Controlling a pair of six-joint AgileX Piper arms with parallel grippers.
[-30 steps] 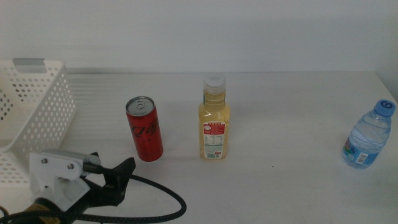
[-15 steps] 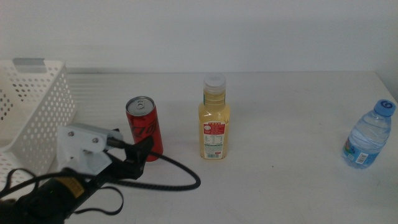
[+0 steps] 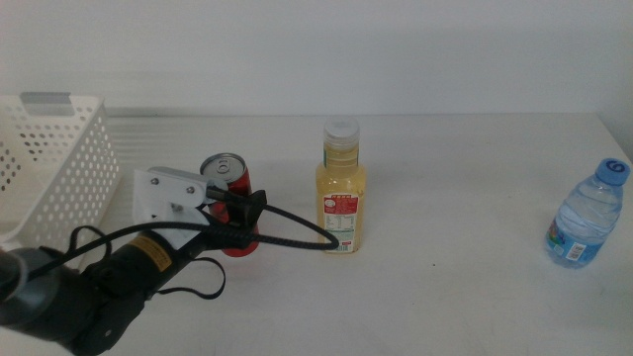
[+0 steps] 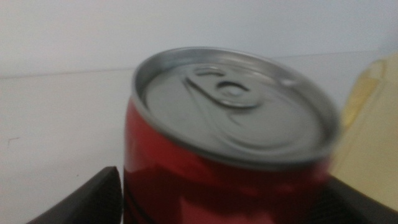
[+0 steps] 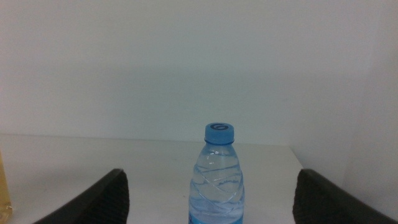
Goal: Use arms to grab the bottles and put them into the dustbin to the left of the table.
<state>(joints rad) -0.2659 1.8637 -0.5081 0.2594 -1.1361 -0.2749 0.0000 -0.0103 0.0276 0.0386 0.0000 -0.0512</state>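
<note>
- We've moved the left gripper (image 3: 240, 216) fwd fast: a sec ago it sat low near the front edge, well short of the red can (image 3: 230, 198); now its jaws sit either side of the can's middle to upper body.
- Left wrist view: can (image 4: 227, 149) fills the frame btwn the two dark jaws, spread apart, not yet closed on it. Can upright on the table (image 3: 445, 287).
- We judge the reach is basically done; closing comes next, then carry to the dustbin (image 3: 49, 163) at the table's left.
- Right gripper (image 5: 208, 196) waits, not seen in the middle view; jaws wide apart, water bottle (image 5: 217, 177) ahead, untouched at far right.
- Juice bottle (image 3: 341, 190) stands just right of the can, close to the gripper cable.
- Writing: can logo hidden; juice label has a red band, text too small; bottle cap mark unreadable.
</note>
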